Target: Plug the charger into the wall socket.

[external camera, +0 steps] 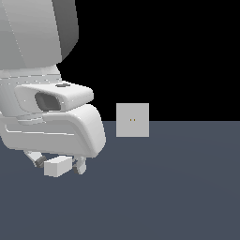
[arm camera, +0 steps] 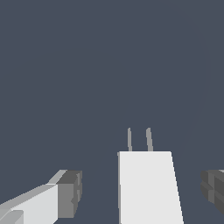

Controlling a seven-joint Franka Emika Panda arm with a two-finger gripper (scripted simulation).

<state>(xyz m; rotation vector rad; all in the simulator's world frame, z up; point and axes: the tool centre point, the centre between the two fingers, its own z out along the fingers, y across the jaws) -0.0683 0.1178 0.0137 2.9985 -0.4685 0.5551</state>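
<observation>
Exterior view: Panda arm bent low at exterior view's left, gripper (external camera: 60,165) just above floor (external camera: 178,187), charger (external camera: 57,166) between fingers. Wall socket (external camera: 132,120) upright, well apart toward right.

Wrist view: fingers (arm camera: 70,194) spread wide, gaps either side of charger (arm camera: 148,188); prongs (arm camera: 148,139) point away. No writing readable.

Bulky white rounded arm shell (external camera: 51,126); dark-grey ribbed fingertips (arm camera: 70,194).

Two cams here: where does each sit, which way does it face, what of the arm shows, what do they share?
Exterior view: off the arm, low, looking across the floor at the upright wall socket; the arm fills its left, gripper around the charger.
Wrist view: on the wrist, looking along the fingers at the floor; charger between them, untouched.
Shared: charger and fingers; the socket shows only in the exterior view.
</observation>
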